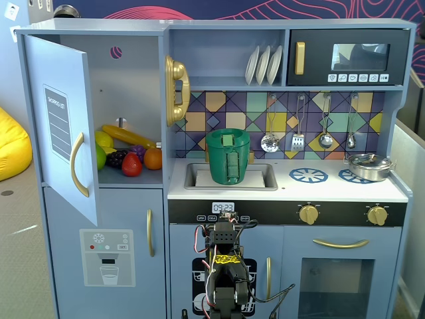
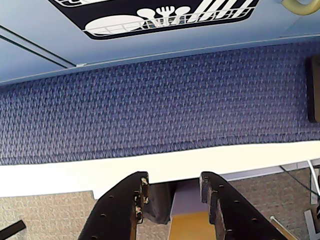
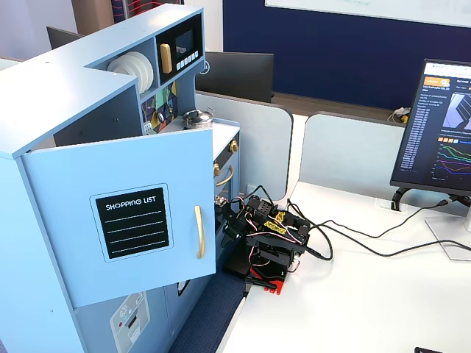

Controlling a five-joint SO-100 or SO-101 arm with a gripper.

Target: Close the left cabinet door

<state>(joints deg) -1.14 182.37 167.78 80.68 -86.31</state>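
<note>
Wrist view: gripper (image 2: 172,186) enters from the bottom edge, jaws a moderate gap apart, nothing between them. It looks down on blue carpet (image 2: 165,105) and the base of the toy kitchen (image 2: 45,55). No part of the target is in this view.

Fixed view, front: the left cabinet door (image 1: 63,126) stands swung out wide from the upper left compartment, hinged on its outer left edge, chalkboard panel and curved gold handle (image 1: 78,164) facing out. The open compartment shows toy fruit (image 1: 126,156) on its shelf. The arm (image 1: 226,269) sits folded low at centre, in front of the lower cupboards, well apart from the door and well below it.

Fixed view, side: door (image 3: 121,220) projects at roughly a right angle from the cabinet face, free edge and handle (image 3: 199,232) towards the arm (image 3: 268,239). Arm folded at the table edge, no contact.

Judgement: task at its start; approach step not yet begun, door fully open.

Next move calls for: raise and extend the arm up to the door's height, place the gripper against the outer face near the free edge or handle, then push it round its hinge towards the cabinet. No grasp needed; contact near the free edge gives best leverage. Reach looks like the likely constraint
</note>
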